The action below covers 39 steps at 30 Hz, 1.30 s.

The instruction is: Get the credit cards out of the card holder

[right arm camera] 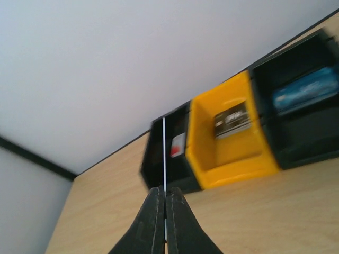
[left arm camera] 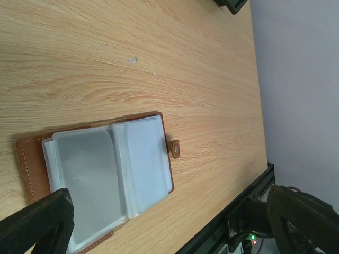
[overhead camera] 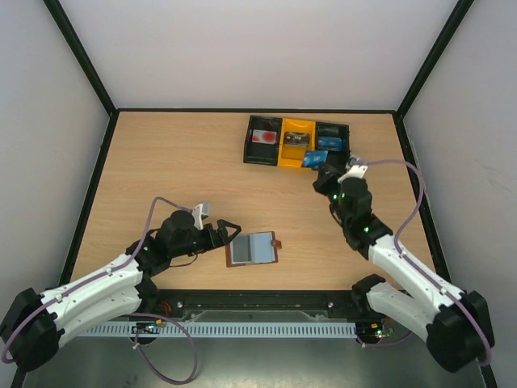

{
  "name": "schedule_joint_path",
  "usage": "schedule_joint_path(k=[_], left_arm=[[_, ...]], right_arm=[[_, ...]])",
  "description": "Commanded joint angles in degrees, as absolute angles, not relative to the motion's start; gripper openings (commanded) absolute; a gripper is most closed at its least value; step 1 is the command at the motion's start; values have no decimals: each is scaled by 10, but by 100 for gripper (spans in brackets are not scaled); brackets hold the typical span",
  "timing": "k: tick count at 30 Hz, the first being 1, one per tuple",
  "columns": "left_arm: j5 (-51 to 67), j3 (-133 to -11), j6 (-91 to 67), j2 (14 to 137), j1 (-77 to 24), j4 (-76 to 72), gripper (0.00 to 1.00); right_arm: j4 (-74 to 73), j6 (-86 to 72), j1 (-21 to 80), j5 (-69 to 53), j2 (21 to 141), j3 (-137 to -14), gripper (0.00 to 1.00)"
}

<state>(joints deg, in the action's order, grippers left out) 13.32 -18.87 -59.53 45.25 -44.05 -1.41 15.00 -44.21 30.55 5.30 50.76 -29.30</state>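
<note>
The brown leather card holder [overhead camera: 253, 249] lies open on the table, its pale sleeves facing up. It also shows in the left wrist view [left arm camera: 106, 174], with the snap tab [left arm camera: 175, 149] at its edge. My left gripper [overhead camera: 229, 231] is open and empty just left of it, and its fingers [left arm camera: 37, 222] are raised beside the holder. My right gripper [overhead camera: 325, 172] is shut on a bluish credit card [overhead camera: 309, 159] at the front edge of the tray. The right wrist view shows this card edge-on [right arm camera: 164, 153] between the closed fingertips [right arm camera: 153, 211].
The black-and-yellow three-compartment tray [overhead camera: 279, 162] stands at the back. It holds a red-and-white card [right arm camera: 178, 145], a dark card [right arm camera: 232, 119] in the yellow bin and a blue card [right arm camera: 304, 91]. A black rail [left arm camera: 233, 222] runs along the table's near edge.
</note>
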Motion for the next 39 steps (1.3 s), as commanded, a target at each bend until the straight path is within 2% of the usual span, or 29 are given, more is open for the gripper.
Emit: schedule_joint_path(k=[1, 6, 12, 24, 39], left_arm=[[147, -195, -563, 454, -437, -3, 100], [133, -193, -555, 443, -434, 13, 100], [101, -204, -556, 417, -433, 42, 100], [98, -216, -519, 432, -431, 37, 100], [79, -223, -490, 440, -426, 48, 100]], right_arm=[[141, -397, 199, -44, 582, -339, 2], [147, -374, 97, -90, 688, -400, 2], [161, -367, 48, -98, 811, -479, 2], [175, -367, 26, -113, 1032, -645, 2], [113, -322, 20, -127, 1158, -774, 2]])
